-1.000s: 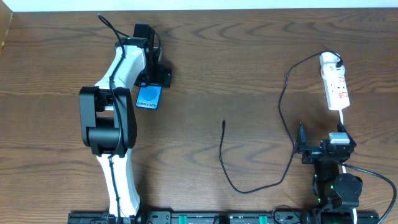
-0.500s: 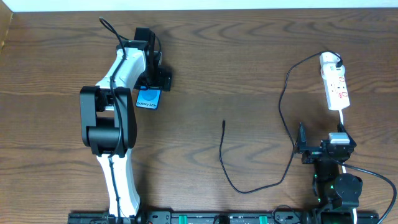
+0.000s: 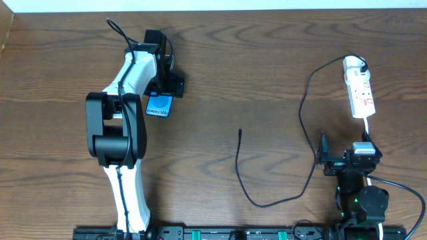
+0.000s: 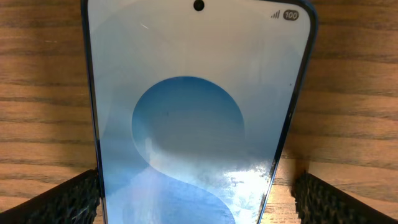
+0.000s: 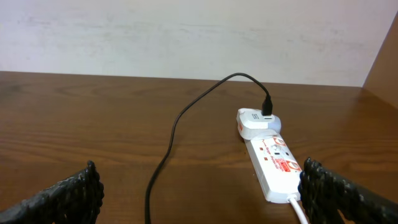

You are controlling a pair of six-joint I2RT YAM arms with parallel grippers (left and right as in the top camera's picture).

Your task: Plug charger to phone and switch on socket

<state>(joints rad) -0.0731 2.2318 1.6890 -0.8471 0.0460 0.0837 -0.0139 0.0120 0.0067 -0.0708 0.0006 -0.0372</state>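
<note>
The phone (image 4: 193,112) lies flat on the table with its blue screen lit. My left gripper (image 4: 199,199) is open and straddles it, a gap showing only beside the right finger. In the overhead view the phone (image 3: 160,107) pokes out from under the left gripper (image 3: 163,92). The charger (image 3: 303,113) runs from the white adapter at the far end of the socket (image 3: 361,93), loops toward the front and ends at a free tip (image 3: 240,132) mid-table. My right gripper (image 3: 344,145) is open and empty, just short of the socket (image 5: 277,165), with the charger (image 5: 174,130) ahead of it.
The socket's white lead (image 3: 367,130) runs back past the right gripper. A pale wall (image 5: 186,31) stands behind the table's far edge. Bare wood lies between the phone and the charger tip.
The left gripper has shifted slightly nearer over the phone. The right arm, the charger and the socket have not moved.
</note>
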